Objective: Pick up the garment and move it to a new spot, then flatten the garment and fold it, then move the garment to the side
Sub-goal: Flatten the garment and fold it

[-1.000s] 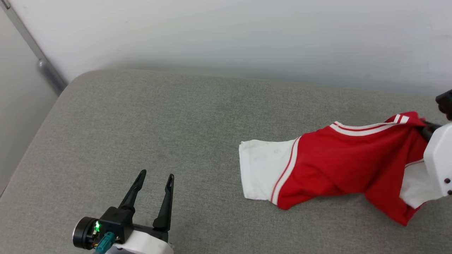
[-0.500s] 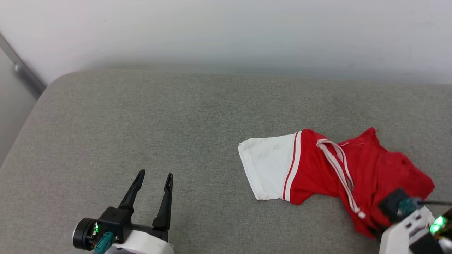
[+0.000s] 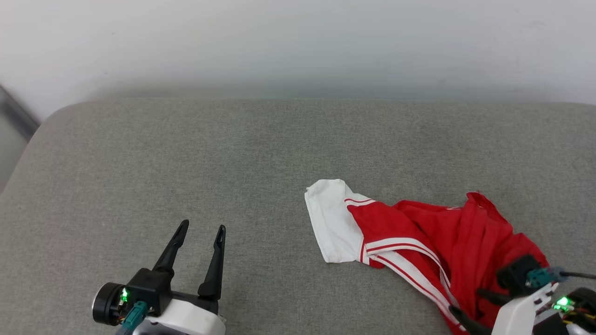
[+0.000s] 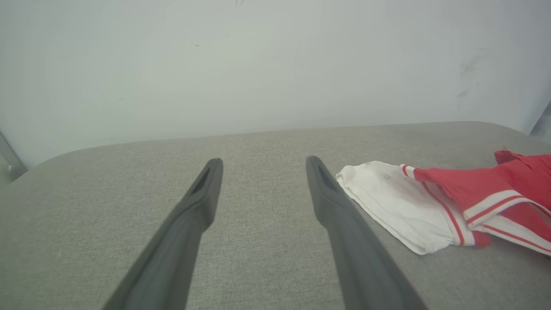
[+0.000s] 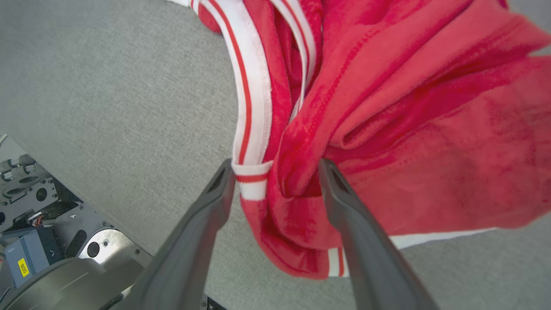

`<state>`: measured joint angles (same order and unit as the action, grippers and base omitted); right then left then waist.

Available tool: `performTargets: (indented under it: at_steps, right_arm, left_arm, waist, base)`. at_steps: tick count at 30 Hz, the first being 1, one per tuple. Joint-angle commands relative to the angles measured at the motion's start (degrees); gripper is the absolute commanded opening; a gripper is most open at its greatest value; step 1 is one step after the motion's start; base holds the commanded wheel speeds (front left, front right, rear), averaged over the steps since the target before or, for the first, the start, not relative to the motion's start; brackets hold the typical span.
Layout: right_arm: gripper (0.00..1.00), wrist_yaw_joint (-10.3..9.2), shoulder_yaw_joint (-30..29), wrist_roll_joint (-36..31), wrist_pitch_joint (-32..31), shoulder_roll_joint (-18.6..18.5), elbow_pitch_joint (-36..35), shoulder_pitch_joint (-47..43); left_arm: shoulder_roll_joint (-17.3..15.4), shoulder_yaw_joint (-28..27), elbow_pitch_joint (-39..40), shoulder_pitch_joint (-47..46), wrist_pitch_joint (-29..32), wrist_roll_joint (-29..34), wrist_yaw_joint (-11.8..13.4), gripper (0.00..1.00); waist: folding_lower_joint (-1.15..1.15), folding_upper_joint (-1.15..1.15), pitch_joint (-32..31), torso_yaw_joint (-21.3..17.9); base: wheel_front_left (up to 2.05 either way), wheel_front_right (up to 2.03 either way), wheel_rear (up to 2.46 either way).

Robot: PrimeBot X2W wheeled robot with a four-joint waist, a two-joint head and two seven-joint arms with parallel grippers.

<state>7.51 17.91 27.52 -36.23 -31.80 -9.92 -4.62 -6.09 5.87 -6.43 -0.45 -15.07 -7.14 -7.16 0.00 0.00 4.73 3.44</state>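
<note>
On the gray cushion (image 3: 186,163), right-hand portion toward the near edge, lies the garment (image 3: 419,232). It is crumpled, not flat: the white sleeve (image 3: 328,223) extends to the left and the red body is bunched to the right, w/ striped trim (image 5: 252,107) running across the folds.

Right arm: pale forearm enters at the bottom-right corner of the head view. The right gripper (image 3: 464,300) is low over the garment's near end, fingers pointing left across that view. In the right wrist view the right gripper (image 5: 275,165) has its jaws spread wide. A red fold and the trim end sit between the fingers, which are not pinching the cloth, i.e. grip released.

Left arm: at lower left, well apart from the garment. The left gripper (image 3: 202,226) is over bare cushion, fingers pointing up the view toward the wall (image 3: 298,46). In the left wrist view the left gripper (image 4: 263,160) has its jaws spread w/ nothing between them; the sleeve lies off to its right.
</note>
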Motion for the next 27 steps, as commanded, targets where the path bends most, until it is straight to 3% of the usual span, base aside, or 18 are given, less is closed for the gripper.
performTargets:
  at_steps: [1, 7, 14, 20, 23, 27]
  right_arm:
    - [1.0, -0.03, -0.77, 0.74, 0.42, 0.61, -0.88, 0.95]
    - [1.0, -0.03, -10.49, 2.52, 2.86, 4.35, -7.75, 4.14]
    - [1.0, -0.03, -22.56, -2.32, 16.89, 14.82, -9.13, 5.13]
    - [1.0, -0.03, -26.35, -6.41, 27.68, 22.69, -9.2, 4.6]
    - [1.0, -0.03, -27.84, -7.87, 30.59, 24.4, -8.95, 5.11]
    - [1.0, -0.03, -29.2, -9.57, 32.24, 25.13, -9.06, 5.83]
  left_arm:
    - [-0.18, -0.08, 0.04, -0.13, -0.15, 0.29, -0.21, 1.0]
    - [-0.38, -0.06, 1.2, -0.62, -0.15, 0.46, -0.17, 1.0]
    - [0.09, 1.97, 2.32, -2.37, -0.15, -0.44, -0.26, 1.0]
    - [-1.67, 5.49, 2.39, -4.9, -0.06, -3.93, -0.28, 1.0]
    - [-4.37, 9.04, 2.91, -8.63, 2.86, -6.86, -0.28, 1.0]
    - [-8.73, 14.61, 3.0, -16.96, 15.02, -14.62, -0.23, 1.0]
  waist:
    - [0.0, 0.0, -0.24, -0.45]
    - [0.0, 0.0, -0.8, -2.16]
    - [0.0, 0.0, -0.42, -3.11]
    - [0.0, 0.0, 0.89, -5.44]
    - [0.0, 0.0, 1.8, -6.93]
    - [0.0, 0.0, 3.61, -8.76]
  base:
    - [0.0, 0.0, 0.0]
    - [0.0, 0.0, 0.0]
    - [0.0, 0.0, 0.0]
    - [0.0, 0.0, 0.0]
    - [0.0, 0.0, 0.0]
    - [0.0, 0.0, 0.0]
